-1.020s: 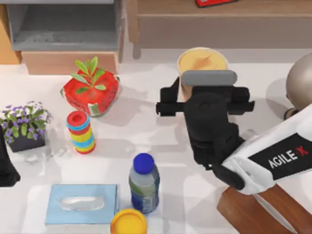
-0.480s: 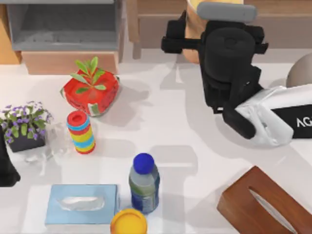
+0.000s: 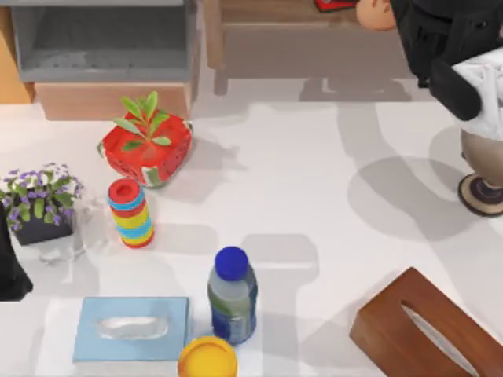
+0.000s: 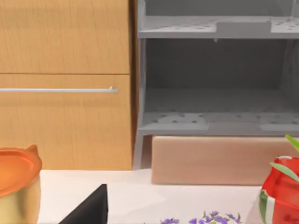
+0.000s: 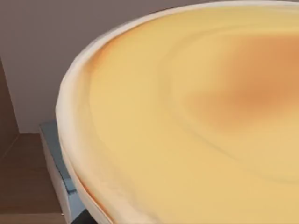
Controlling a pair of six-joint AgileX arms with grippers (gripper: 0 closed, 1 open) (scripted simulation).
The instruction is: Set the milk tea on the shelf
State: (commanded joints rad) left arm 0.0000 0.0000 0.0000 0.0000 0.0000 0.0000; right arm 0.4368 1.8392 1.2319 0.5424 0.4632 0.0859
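The milk tea peeks out at the top edge of the top view, over the long wooden shelf, right beside the black body of my right gripper. It travels with that gripper, which is shut on it. The cup's creamy yellow top sits very close in the right wrist view, with the brown shelf wood below it. My left arm is parked at the table's left edge.
On the table stand a red pot with a plant, a stack of coloured rings, a blue-capped bottle, a yellow-lidded jar, a blue tissue box, a wooden tissue box and purple flowers. A grey box compartment is at the back left.
My right gripper has carried the milk tea up and to the back right, from the table's middle to over the shelf. The left arm has not moved.
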